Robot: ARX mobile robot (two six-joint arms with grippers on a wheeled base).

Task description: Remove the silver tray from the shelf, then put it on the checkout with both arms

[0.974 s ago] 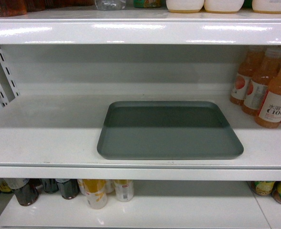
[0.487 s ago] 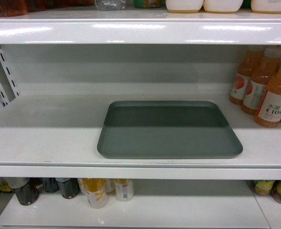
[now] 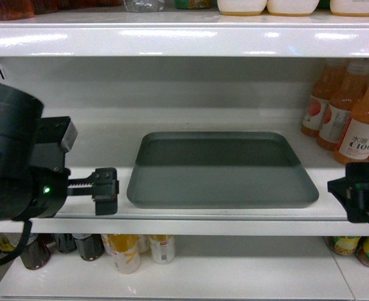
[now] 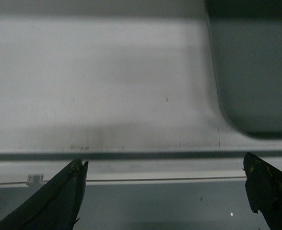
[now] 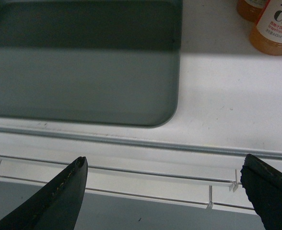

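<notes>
**Desk:** What are you looking at, operator?

**Caption:** You see the dark grey-green tray lying flat on the shelf, its long side parallel to the rounded front lip and its near edge just behind that lip. The back half sits in shadow cast by the board above.

**Desk:** And your arms?

**Caption:** Your left gripper hovers at the shelf's front edge, at 9 o'clock from the tray, just beside the near-left corner but apart from it. In your left wrist view the left gripper has its two dark fingertips spread wide, nothing between them, with the tray's rounded corner at 1 o'clock. Your right gripper hangs at 3 o'clock from the tray, near the front lip and clear of the near-right corner. Your right wrist view shows the right gripper likewise parted and empty, the tray at 11 o'clock.

**Desk:** Anything else in the shot?

**Caption:** Orange juice bottles stand at the tray's 2 o'clock, well apart from it. More bottles and cans line the board below, and white containers sit on the board above.
</notes>
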